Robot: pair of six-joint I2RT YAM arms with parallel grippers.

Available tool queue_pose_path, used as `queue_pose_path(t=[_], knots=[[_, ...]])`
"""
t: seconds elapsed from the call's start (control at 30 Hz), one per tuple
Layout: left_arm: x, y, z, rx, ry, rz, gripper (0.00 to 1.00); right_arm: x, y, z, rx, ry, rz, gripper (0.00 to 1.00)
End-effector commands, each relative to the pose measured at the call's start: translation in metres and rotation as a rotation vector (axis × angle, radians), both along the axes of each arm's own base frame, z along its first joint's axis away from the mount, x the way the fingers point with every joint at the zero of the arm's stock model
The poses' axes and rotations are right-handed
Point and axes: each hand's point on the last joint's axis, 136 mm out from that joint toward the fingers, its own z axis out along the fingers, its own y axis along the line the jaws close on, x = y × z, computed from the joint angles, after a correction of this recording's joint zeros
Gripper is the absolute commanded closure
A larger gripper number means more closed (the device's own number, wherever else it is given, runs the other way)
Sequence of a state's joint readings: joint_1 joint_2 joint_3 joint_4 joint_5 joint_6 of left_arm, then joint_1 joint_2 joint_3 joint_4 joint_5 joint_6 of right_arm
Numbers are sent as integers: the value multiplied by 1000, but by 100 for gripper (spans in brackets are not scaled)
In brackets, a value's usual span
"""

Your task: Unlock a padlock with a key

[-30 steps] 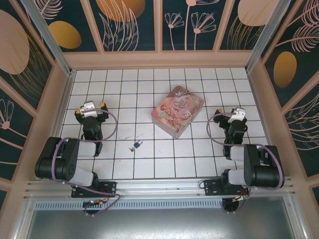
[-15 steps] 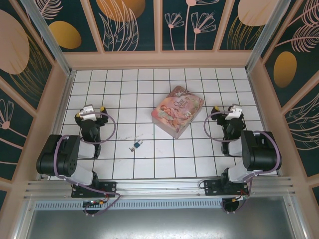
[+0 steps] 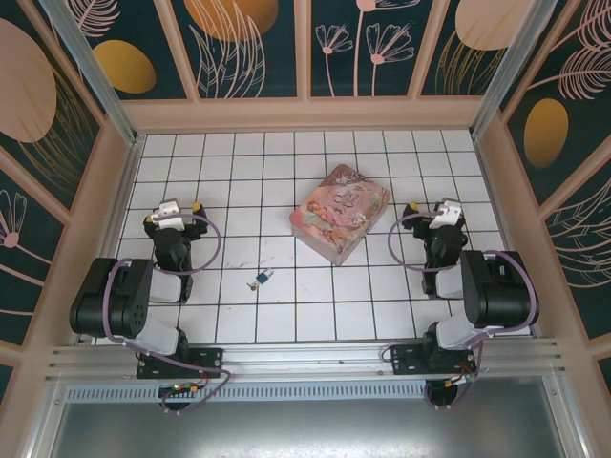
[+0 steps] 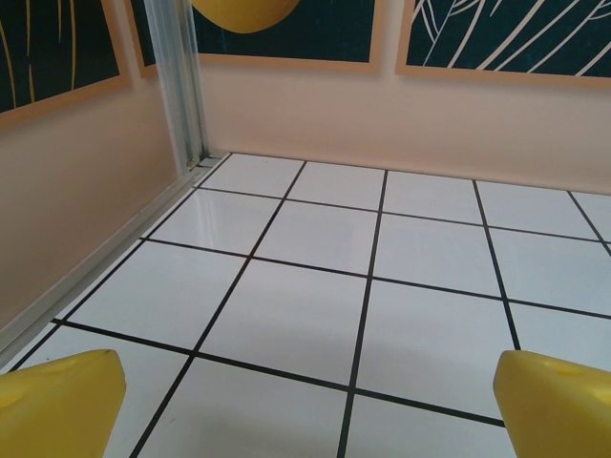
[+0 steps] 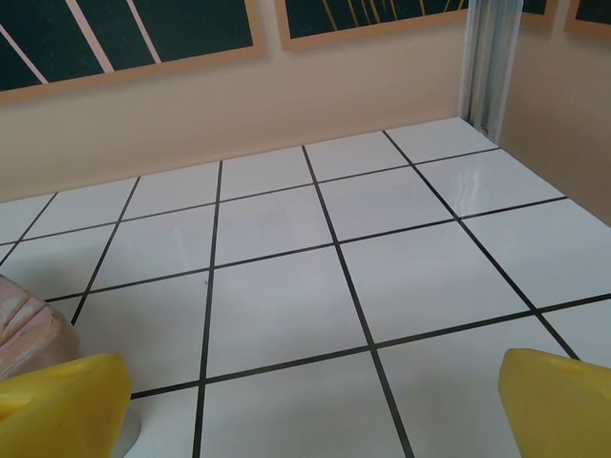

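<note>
Near the front of the white tiled floor, the blue padlock is seen with the key just beside it, while the left gripper and right gripper are spread wide, grasping nothing.

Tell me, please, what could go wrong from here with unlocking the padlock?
The padlock and key are tiny and lie close together on the tiled floor; grabbing one may knock the other away.
The key looks flat, so a pinch may slide it rather than lift it.
The tin box sits near the path of the right gripper to them; that arm might brush it.
</note>
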State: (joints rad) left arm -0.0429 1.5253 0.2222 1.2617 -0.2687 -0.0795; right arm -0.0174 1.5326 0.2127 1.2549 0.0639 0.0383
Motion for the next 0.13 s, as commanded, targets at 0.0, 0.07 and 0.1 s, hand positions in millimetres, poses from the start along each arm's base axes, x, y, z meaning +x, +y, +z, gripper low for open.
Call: queue_pose_path(t=[0.0, 0.07, 0.1], knots=[[1, 1, 11, -14, -49, 0, 1, 5, 0, 3, -1, -7, 19, 1], [1, 2, 12, -14, -50, 1, 1, 5, 2, 3, -7, -8, 29, 1], [1, 2, 12, -13, -49, 2, 1, 6, 3, 3, -15, -1, 35, 1]])
